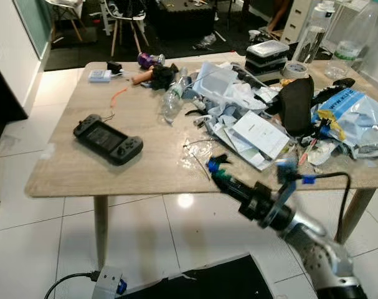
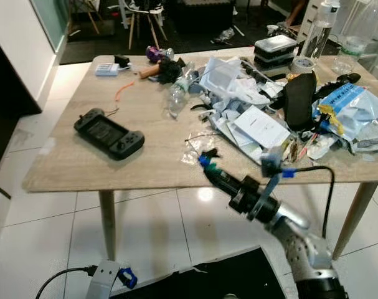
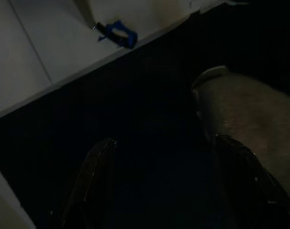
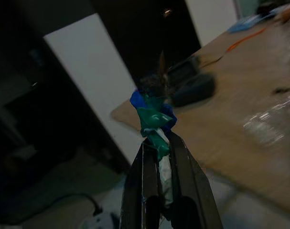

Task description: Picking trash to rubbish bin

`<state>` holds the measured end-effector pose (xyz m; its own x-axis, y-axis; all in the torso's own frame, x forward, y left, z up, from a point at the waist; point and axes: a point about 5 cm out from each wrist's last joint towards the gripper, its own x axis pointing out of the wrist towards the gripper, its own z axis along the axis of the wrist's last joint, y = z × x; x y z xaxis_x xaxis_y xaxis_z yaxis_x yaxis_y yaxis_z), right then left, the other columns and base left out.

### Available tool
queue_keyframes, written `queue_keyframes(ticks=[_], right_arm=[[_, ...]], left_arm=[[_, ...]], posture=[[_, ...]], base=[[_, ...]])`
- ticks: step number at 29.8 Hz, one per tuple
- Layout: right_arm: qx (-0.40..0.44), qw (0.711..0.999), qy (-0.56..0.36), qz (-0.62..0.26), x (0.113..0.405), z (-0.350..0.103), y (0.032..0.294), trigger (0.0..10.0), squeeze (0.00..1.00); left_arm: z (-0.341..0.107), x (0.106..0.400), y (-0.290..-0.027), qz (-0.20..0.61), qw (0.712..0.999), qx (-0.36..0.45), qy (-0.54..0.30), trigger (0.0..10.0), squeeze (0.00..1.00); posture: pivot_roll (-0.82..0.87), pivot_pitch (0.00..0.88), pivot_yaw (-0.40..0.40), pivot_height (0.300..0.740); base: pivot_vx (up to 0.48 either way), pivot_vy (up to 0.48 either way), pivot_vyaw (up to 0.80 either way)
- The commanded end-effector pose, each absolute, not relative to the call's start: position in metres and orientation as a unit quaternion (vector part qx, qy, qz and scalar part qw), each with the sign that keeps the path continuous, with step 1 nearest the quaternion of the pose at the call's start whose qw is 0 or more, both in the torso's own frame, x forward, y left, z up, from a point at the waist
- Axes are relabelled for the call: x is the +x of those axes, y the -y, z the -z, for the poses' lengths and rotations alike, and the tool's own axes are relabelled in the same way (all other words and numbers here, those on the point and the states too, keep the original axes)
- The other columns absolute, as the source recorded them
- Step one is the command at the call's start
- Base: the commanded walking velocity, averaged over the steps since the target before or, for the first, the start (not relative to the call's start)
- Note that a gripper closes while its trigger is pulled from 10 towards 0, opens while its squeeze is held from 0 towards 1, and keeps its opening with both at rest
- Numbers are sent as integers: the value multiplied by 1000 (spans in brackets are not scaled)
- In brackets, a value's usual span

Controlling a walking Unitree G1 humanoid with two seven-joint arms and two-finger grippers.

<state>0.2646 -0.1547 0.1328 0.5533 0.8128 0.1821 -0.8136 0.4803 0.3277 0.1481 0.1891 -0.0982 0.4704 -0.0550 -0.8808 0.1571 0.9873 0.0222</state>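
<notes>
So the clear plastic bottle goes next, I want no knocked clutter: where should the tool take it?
Grip the clear plastic bottle across its middle, coming from the bare tabletop side on the robot's left; it lies on its side, with clutter packed against its other side.

game console (image 1: 108,140) on table (image 1: 64,168) | tape roll (image 1: 295,69) | chair (image 1: 127,18)

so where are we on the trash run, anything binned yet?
Nothing visibly binned. In hand: the right gripper is shut on a blue-green wrapper, held at the table's near edge. Left: a heap of paper and plastic litter plus a clear bottle on the table. The left gripper hangs open above dark floor.
</notes>
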Motion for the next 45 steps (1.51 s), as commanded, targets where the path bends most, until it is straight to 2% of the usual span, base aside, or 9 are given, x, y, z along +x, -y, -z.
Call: queue_keyframes(ticks=[1,7,8,12,19,22,24,34,45], right_arm=[[177,869,-19,-461,264,-125,156,10000,0],[147,892,-48,-425,270,-108,159,10000,0],[132,907,-77,-393,272,-91,164,10000,0],[115,921,-118,-352,271,-68,172,10000,0],[107,945,-259,-171,250,4,208,10000,0],[104,941,-304,-109,234,24,220,10000,0],[101,921,-374,-24,201,52,236,10000,0],[114,864,-484,80,126,94,239,10000,0],[126,832,-523,139,98,105,237,10000,0]], left_arm=[[102,138,-191,63,844,55,-530,10000,0],[102,137,-192,65,843,57,-532,10000,0],[102,137,-192,65,842,57,-532,10000,0],[102,137,-191,66,842,57,-532,10000,0],[103,136,-190,66,842,56,-533,10000,0],[103,136,-190,66,842,55,-533,10000,0],[103,135,-190,65,842,54,-533,10000,0],[103,135,-191,66,841,55,-534,10000,0],[102,137,-195,59,843,56,-531,10000,0]], posture=[[-29,46,10,740],[-30,48,14,740],[-30,48,14,740],[-30,48,14,740],[-30,48,14,740],[-30,48,14,740],[-30,48,14,740],[-8,55,16,740],[-3,52,23,740]], base=[[-394,0,0],[-396,0,0],[-398,0,0],[-398,0,0],[-396,0,0],[-398,0,0],[-398,0,0],[-397,0,0],[-359,0,-113]])
